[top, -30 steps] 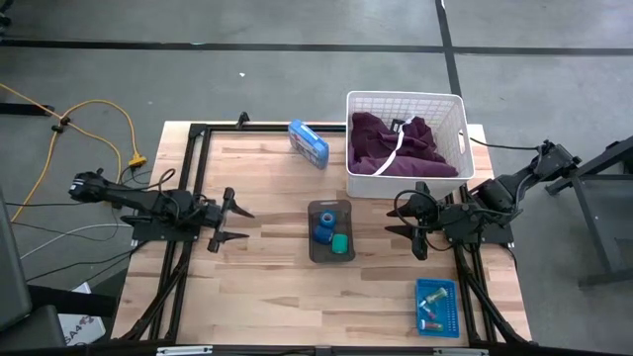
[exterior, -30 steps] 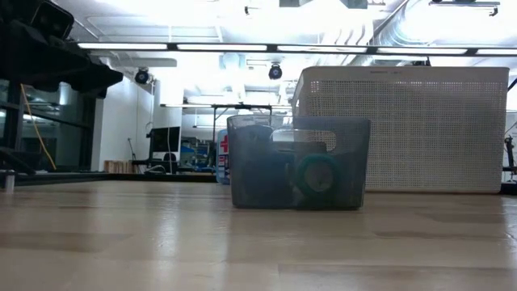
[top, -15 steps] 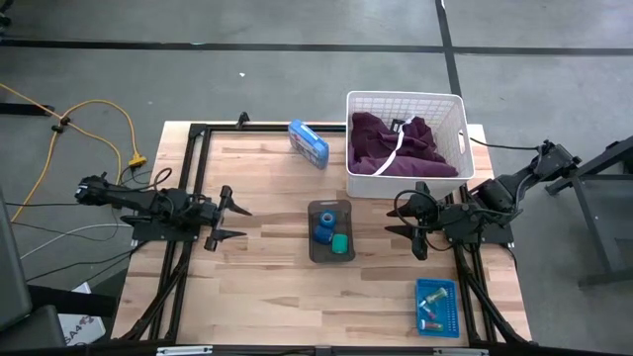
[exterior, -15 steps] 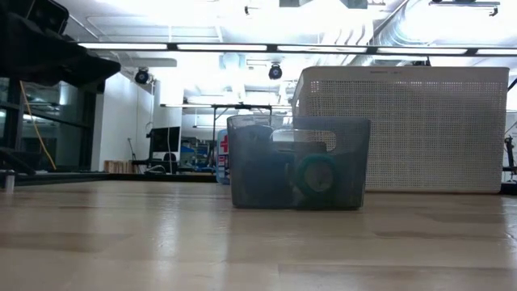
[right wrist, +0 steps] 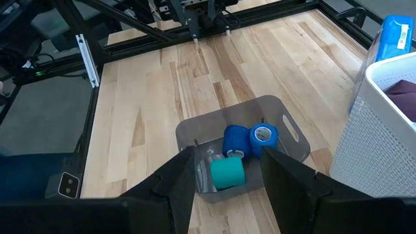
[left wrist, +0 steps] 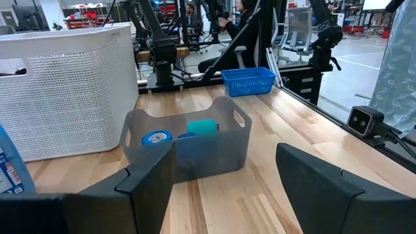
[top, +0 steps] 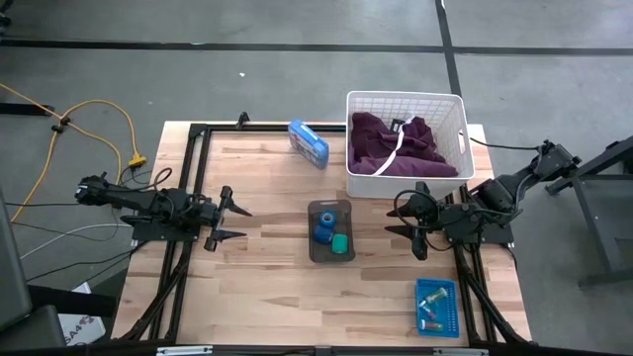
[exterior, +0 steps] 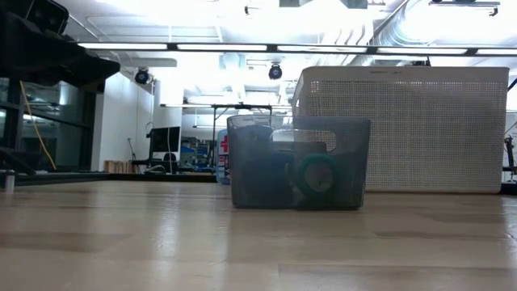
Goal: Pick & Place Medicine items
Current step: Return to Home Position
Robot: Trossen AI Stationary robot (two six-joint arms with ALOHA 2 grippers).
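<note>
The medicine items show in two places. Two blue rolls (top: 324,229) and a green roll (top: 340,244) lie on the floor of a grey see-through bin (top: 318,208) at the table's middle; they are the blue rolls (right wrist: 235,140) and green roll (right wrist: 227,173) of the right wrist view. Tiny pale and pinkish pieces (top: 431,314) lie in a small blue tray (top: 436,292) near the front right corner. My left gripper (top: 233,221) stands open, level, left of the bin. My right gripper (top: 402,222) stands open to the bin's right, tilted down toward it. Neither has anything between its fingers.
A white mesh basket (top: 452,117) with a maroon, white-trimmed garment (top: 396,146) stands at the far right, just behind the bin. A blue packet (top: 309,142) lies near the far edge. Black frame rails (top: 188,188) run along the table's sides. Bare wood lies in front of the bin.
My left arm's rear part has shifted slightly; the dark shape at the low view's upper left has drawn up. Its gripper stays in place, as open as before.
</note>
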